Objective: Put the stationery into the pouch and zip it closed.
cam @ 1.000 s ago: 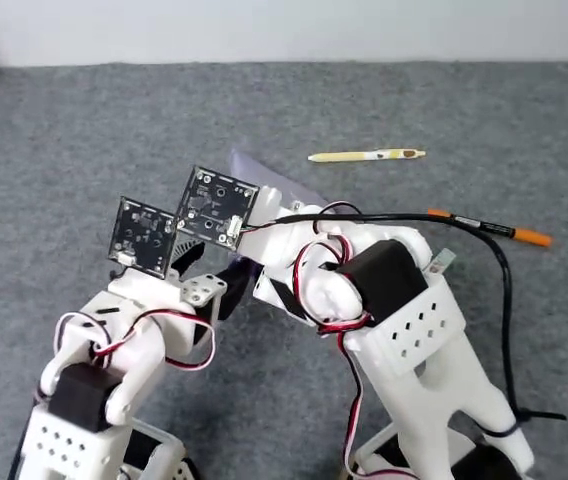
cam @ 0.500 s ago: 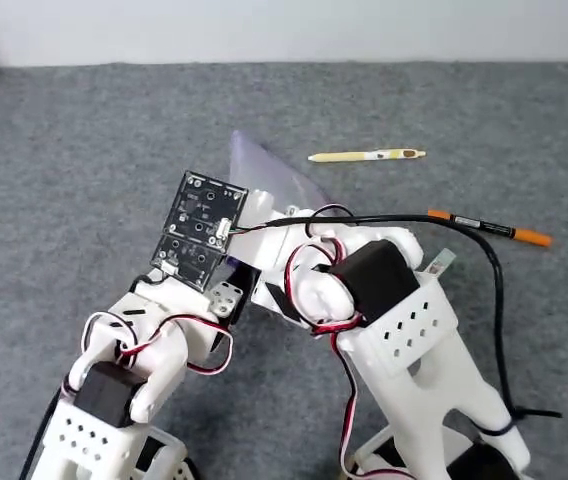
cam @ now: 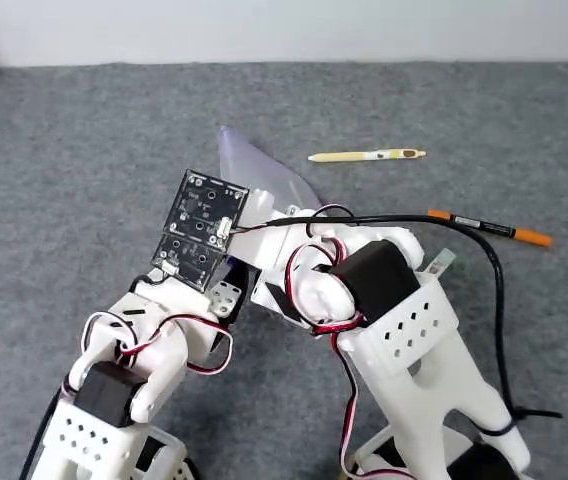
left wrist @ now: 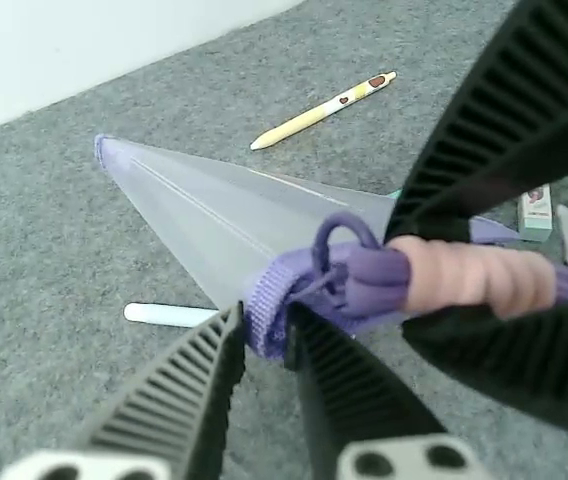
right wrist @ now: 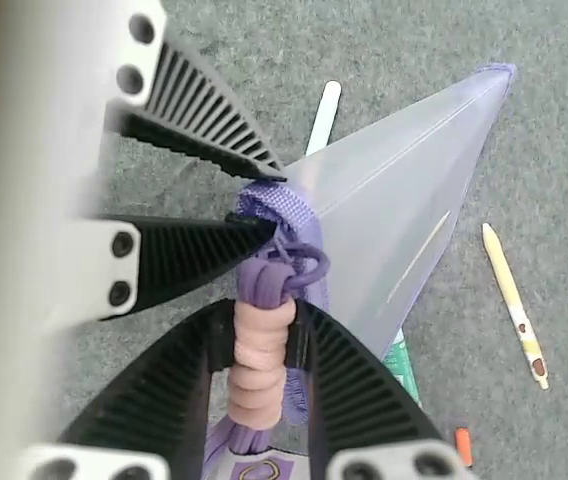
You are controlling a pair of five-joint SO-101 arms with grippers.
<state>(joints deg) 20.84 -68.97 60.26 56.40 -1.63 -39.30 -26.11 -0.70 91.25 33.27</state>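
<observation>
Your left gripper (left wrist: 266, 324) pinches the purple fabric tab (left wrist: 260, 305) at the near end of the pouch (left wrist: 226, 222). Your right gripper (right wrist: 262, 314) is clamped on the pink zipper pull (right wrist: 259, 362) just beside it. The translucent pouch sits between both arms over the grey mat (cam: 84, 150). A white pen (left wrist: 167, 314) lies under it, with a yellow pen (left wrist: 324, 108) and an orange pen (cam: 489, 228) beyond.

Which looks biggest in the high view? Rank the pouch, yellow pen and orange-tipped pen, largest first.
1. pouch: largest, though the arms hide part of it.
2. orange-tipped pen and yellow pen: alike in length, so unranked.
</observation>
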